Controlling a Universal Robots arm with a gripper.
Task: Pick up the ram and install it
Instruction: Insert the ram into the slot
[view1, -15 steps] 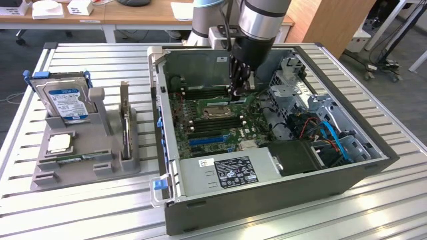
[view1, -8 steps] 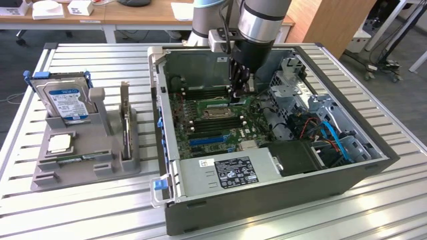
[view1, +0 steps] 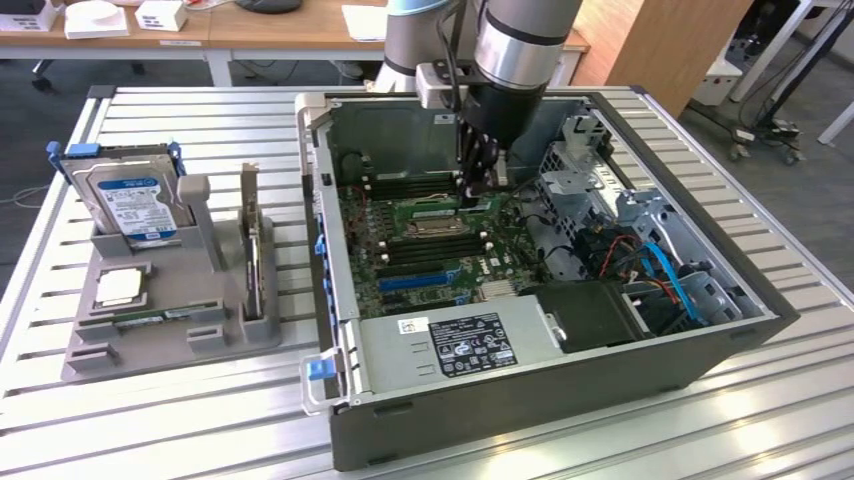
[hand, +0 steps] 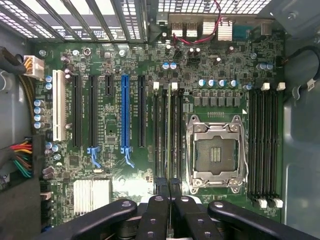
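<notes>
The ram shows as a thin edge that seems pinched in the gripper, fingers pressed together, low inside the open computer case. Its long axis looks lined up with the memory slots. In the exterior view, the processor socket lies about 7 o'clock from the fingertips.

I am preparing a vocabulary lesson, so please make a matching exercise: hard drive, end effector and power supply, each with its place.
Things:
1. hard drive
2. end effector
3. power supply

Places:
A. inside the case, over the motherboard
B. along the case's near edge in the exterior view, label facing up
C. in the grey holder, outside the case

Pairs: 1-C, 2-A, 3-B
</notes>
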